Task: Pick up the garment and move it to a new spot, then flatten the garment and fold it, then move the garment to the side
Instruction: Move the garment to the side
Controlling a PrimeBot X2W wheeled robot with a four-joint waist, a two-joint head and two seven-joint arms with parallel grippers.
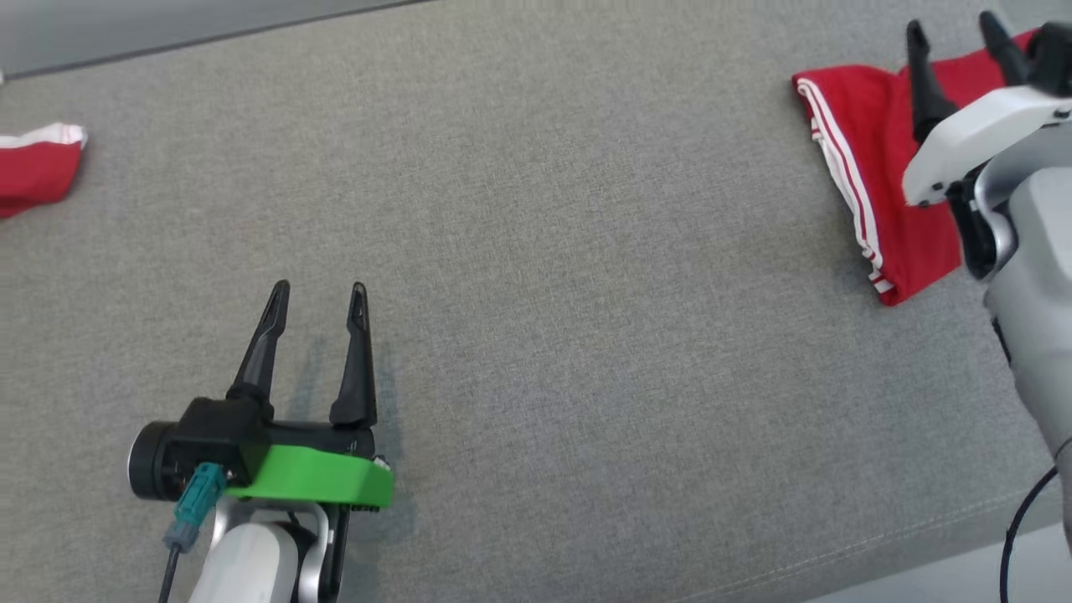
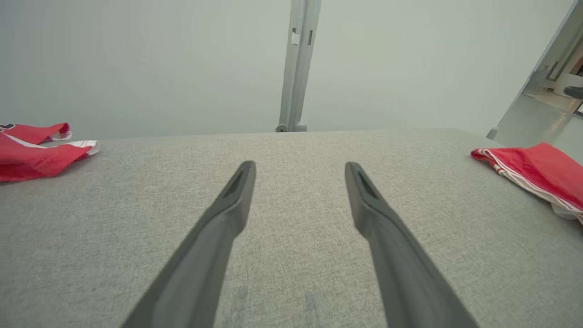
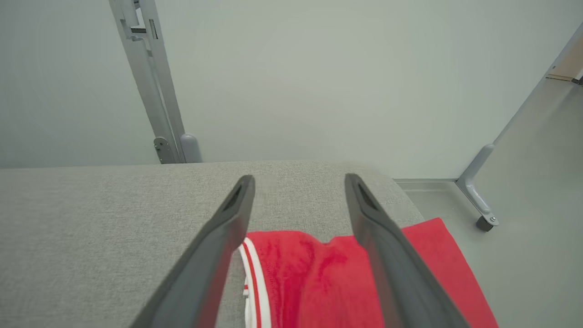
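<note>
The wide grey woven cloth surface (image 1: 586, 293) takes most of the head view. On it, at approx. 2 o'clock, lies the red garment with white side stripes (image 1: 871, 167), folded into a compact shape, near the right end of the surface. Its striped edge faces 9 o'clock.

The right gripper (image 1: 955, 25) is over this garment. Its two dark fingers are apart, w/ nothing between them, and point to 12 o'clock. In the right wrist view the red cloth lies under and between the fingers, at 6 o'clock. If a finger touches the cloth, I cannot tell.

The left gripper (image 1: 320, 289) is at 7 o'clock over bare surface, fingers also apart and empty. The garment is well apart from it, at its 2 o'clock.

A second red-and-white cloth (image 1: 38, 172) lies at 9 o'clock, at the left edge. A grey metal post (image 2: 298, 64) stands behind the surface.
</note>
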